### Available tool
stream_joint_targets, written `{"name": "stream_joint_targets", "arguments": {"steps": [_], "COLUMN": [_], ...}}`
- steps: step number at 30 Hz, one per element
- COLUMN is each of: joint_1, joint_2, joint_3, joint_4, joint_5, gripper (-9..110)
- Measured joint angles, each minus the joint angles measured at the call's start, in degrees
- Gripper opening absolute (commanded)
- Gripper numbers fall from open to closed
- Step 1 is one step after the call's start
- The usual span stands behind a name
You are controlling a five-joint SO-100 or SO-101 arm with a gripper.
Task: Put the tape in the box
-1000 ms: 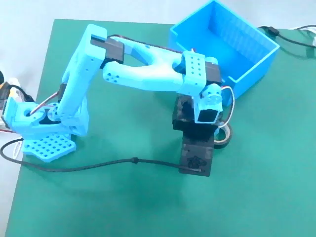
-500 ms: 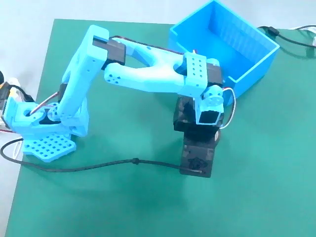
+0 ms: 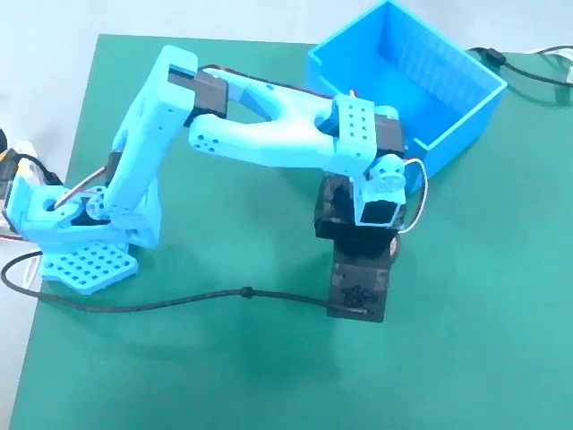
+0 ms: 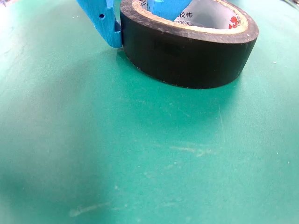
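Note:
In the wrist view the tape (image 4: 187, 51), a black roll with a whitish printed core, lies flat on the green mat at the top of the frame. My gripper (image 4: 135, 16) straddles its left wall: one light-blue finger (image 4: 105, 23) presses the outside and the other (image 4: 168, 5) sits inside the ring. It looks shut on that wall. In the fixed view the wrist (image 3: 376, 202) covers the tape. The box (image 3: 461, 125), a bright blue open bin with nothing in it, stands at the back right, just beyond the wrist.
The black camera block (image 3: 358, 287) juts toward the front from the wrist, with a black cable (image 3: 179, 300) trailing left to the arm base (image 3: 81, 255). More cables (image 3: 528, 67) lie right of the box. The green mat (image 3: 224, 376) covers the table.
A second ago the tape showed just right of the wrist. The wrist has since shifted slightly right and forward over it, and the roll is now covered in the fixed view.

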Motion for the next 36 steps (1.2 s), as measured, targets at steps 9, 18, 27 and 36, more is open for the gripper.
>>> {"name": "stream_joint_targets", "arguments": {"steps": [9, 18, 27, 36], "joint_1": [2.0, 1.9, -4.2, -15.3], "joint_2": [3.7, 5.1, 5.1, 5.1], "joint_3": [-7.6, -23.9, -36.8, -44.0], "joint_4": [9.6, 18.1, 20.5, 19.7], "joint_5": [-1.1, -2.0, -1.8, -0.7], "gripper": [0, 0, 0, 0]}}
